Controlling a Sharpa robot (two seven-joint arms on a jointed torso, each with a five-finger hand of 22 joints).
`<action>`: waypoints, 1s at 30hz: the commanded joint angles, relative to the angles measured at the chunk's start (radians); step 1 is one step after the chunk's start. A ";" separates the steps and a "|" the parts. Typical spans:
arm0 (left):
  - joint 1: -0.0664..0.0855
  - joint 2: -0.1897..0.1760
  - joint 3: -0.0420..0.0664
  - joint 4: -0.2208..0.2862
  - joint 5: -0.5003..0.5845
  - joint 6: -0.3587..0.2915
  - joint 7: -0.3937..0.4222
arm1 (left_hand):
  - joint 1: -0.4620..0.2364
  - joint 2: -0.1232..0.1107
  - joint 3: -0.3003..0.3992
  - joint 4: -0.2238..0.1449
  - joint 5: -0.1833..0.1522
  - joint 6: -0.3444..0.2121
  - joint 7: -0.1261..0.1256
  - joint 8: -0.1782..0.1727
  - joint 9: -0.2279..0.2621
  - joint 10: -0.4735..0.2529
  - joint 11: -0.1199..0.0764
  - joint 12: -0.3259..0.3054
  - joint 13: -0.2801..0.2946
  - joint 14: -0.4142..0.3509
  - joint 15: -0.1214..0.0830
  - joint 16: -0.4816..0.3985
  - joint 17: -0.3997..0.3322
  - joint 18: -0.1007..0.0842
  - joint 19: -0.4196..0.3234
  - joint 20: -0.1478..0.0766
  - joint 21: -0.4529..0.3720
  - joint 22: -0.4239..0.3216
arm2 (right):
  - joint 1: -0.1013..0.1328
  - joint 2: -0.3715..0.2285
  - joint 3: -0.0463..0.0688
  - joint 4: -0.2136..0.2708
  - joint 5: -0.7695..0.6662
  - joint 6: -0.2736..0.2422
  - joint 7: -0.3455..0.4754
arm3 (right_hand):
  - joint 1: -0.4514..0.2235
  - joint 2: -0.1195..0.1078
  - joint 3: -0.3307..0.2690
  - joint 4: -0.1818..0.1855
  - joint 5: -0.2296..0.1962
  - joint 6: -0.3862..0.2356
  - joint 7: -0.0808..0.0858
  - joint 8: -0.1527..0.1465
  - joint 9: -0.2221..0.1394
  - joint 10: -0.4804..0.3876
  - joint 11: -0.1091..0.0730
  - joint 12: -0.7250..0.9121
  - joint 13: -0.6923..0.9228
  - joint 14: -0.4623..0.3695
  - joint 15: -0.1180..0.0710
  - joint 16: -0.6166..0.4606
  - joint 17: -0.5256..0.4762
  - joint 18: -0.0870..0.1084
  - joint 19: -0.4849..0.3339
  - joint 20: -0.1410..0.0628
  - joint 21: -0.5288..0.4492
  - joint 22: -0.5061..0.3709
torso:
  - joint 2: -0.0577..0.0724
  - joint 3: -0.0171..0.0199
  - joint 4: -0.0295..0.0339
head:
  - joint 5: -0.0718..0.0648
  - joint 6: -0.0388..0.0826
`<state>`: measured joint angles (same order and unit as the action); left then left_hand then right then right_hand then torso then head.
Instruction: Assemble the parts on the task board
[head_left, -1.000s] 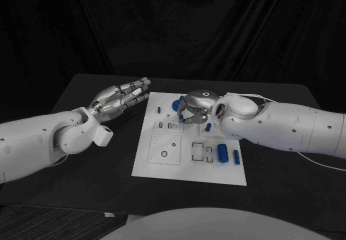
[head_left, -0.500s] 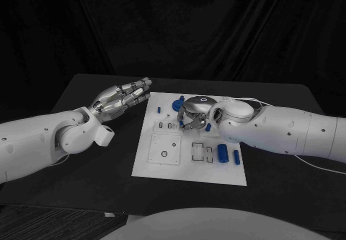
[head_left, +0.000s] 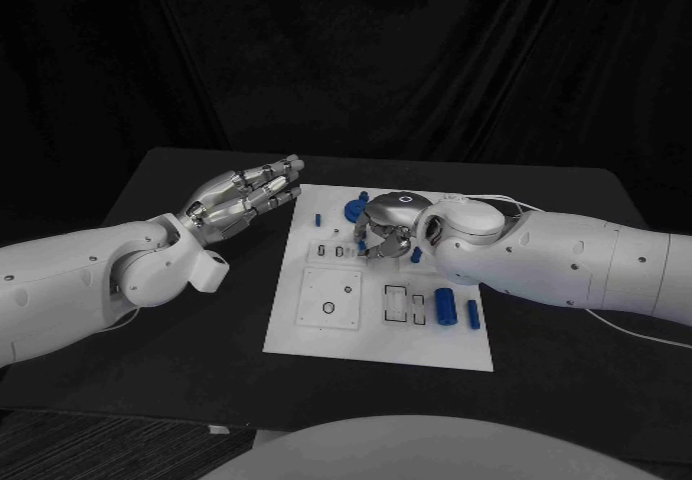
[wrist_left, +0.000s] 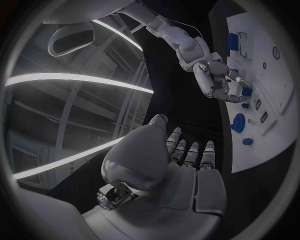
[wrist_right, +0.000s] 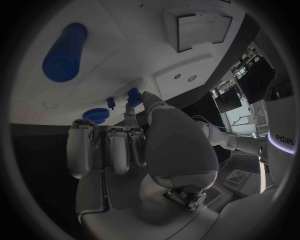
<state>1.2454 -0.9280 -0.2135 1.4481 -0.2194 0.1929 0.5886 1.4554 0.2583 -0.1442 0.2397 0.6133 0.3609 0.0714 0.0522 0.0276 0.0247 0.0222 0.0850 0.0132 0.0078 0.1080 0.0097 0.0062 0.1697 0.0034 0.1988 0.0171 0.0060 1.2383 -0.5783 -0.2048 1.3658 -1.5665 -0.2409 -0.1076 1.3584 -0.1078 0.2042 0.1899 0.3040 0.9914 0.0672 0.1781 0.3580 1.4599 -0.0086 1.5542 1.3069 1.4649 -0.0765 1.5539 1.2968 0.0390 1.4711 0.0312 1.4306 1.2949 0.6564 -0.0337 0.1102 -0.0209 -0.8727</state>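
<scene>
The white task board (head_left: 325, 335) lies mid-table. My right hand (head_left: 387, 226) hangs over its far middle with the fingers curled down. In the right wrist view its thumb and one finger meet on a small blue part (wrist_right: 134, 93) right at the board's surface (wrist_right: 125, 45). The left wrist view shows the same hand (wrist_left: 219, 82) with that blue part (wrist_left: 245, 91) at its fingertips. A blue disc (head_left: 353, 210) and a small blue peg (head_left: 317, 217) stand just beyond the hand. My left hand (head_left: 238, 200) floats left of the board, fingers straight and apart, holding nothing.
Two blue cylinders (head_left: 444, 305) (head_left: 473, 313) lie on the board's near right, beside rectangular slots (head_left: 395, 297). A square plate with a round hole (head_left: 329, 298) sits on the near left. Another small blue part (head_left: 415, 255) lies under my right wrist. Black table surrounds the board.
My right hand has sunk a little toward the board and drawn slightly nearer, its arm covering more of the board's right side. The left hand has not moved.
</scene>
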 joint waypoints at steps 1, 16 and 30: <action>-0.002 0.002 0.001 0.000 0.000 0.015 0.016 | 0.005 -0.007 0.039 -0.009 0.013 -0.003 -0.004 0.011 0.016 -0.007 0.009 0.008 0.005 0.002 0.018 -0.002 -0.001 -0.019 0.008 0.006 -0.006 0.003 | -0.005 0.001 -0.001 -0.003 -0.002 0.011 -0.016 | 0.025 0.020 0.028 -0.017 -0.009 0.007 0.006 0.034 0.051 0.111 0.006 0.017 0.264 0.106 0.009 0.017 0.274 0.002 0.019 0.009 -0.022 0.221 | 0.000 0.0001 0.0002 | 0.000 0.000; -0.003 0.003 0.001 -0.001 0.000 0.016 0.016 | 0.005 -0.007 0.041 -0.009 0.013 -0.004 -0.004 0.011 0.016 -0.007 0.010 0.007 0.005 0.001 0.018 -0.002 -0.002 -0.019 0.008 0.006 -0.006 0.003 | -0.006 0.004 -0.001 -0.007 -0.002 0.018 -0.014 | -0.003 0.016 0.018 -0.021 -0.043 -0.060 0.015 -0.013 0.050 0.111 -0.001 0.017 0.264 0.106 0.006 0.017 0.274 0.003 0.018 0.011 -0.026 0.220 | 0.000 -0.0003 0.0001 | 0.000 0.000; -0.004 0.001 0.001 0.001 0.000 0.017 0.011 | 0.005 -0.007 0.043 -0.010 0.013 -0.003 -0.003 0.012 0.016 -0.007 0.011 0.007 0.005 0.001 0.018 -0.002 -0.002 -0.019 0.008 0.006 -0.006 0.003 | -0.006 0.009 -0.001 -0.011 -0.002 0.013 0.000 | -0.023 0.007 0.012 -0.018 -0.075 -0.123 0.015 -0.067 0.025 0.111 -0.002 0.017 0.264 0.106 0.005 0.017 0.274 0.004 0.016 0.009 -0.032 0.219 | 0.000 -0.0001 -0.0002 | 0.002 0.000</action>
<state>1.2435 -0.9280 -0.2137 1.4475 -0.2194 0.1967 0.5882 1.4554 0.2583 -0.1442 0.2397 0.6133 0.3609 0.0715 0.0522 0.0276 0.0226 0.0242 0.0850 0.0132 0.0162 0.1165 0.0097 0.0062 0.1697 0.0081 0.2038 0.0170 0.0058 1.2353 -0.5706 -0.2062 1.3551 -1.5664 -0.2313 -0.1051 1.3576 -0.1079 0.2166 0.1776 0.2421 0.8793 0.0853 0.1246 0.3923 1.4649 -0.0037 1.5542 1.3069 1.4711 -0.0705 1.5539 1.2968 0.0391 1.4631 0.0393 1.4158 1.2949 0.6560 -0.0339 0.1103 -0.0196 -0.8728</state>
